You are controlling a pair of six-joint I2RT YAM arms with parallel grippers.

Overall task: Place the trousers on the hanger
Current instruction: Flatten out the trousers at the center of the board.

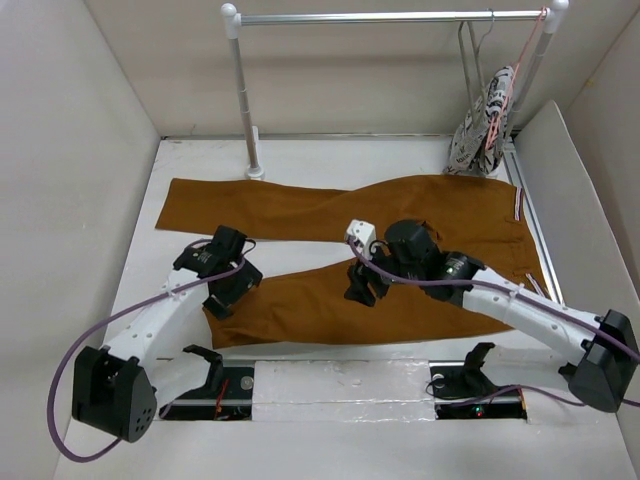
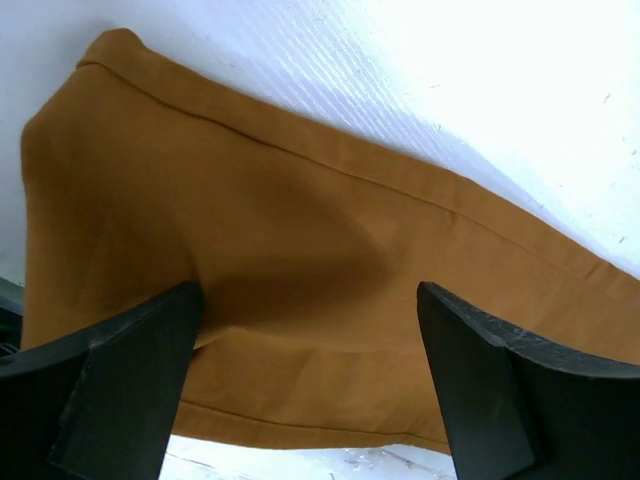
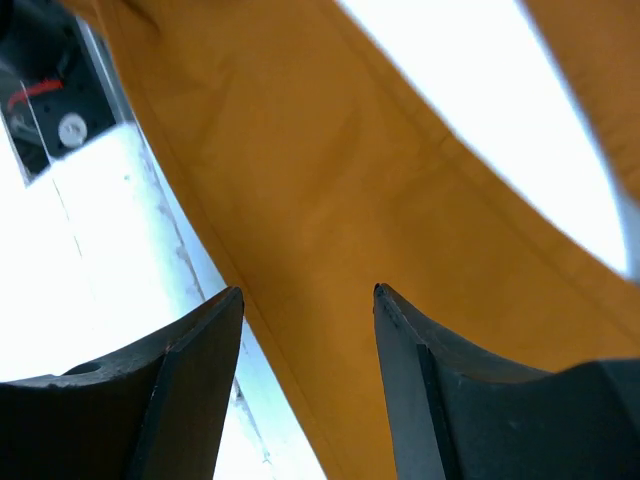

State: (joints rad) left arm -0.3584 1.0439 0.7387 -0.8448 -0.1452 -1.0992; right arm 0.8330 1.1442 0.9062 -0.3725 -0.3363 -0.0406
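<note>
Counter (image 1: 190,160): you have a flat white surface walled by pale panels, and it looks faintly ribbed in the left wrist view.
Trousers (image 1: 300,210): your rust-brown cloth lies flat on the counter in a sideways V. The legs point left and the waistband, with its striped trim, lies at the right edge. The weave is matte and smooth, with a stitched seam along each leg.
Rail (image 1: 390,17): a round metal bar stands on white posts at the far side.
Patterned cloth (image 1: 480,125): a crumpled black-and-white bundle hangs at the rail's right end.
Hanger (image 1: 467,70): thin grey wire hangs off the rail just beside that bundle, well apart from the trousers.
Left gripper (image 2: 310,340): your jaws are spread wide over the near leg's hem end, with brown cloth filling the gap.
Right gripper (image 3: 308,330): your jaws are parted above the near leg's lower seam, clamping nothing.
</note>
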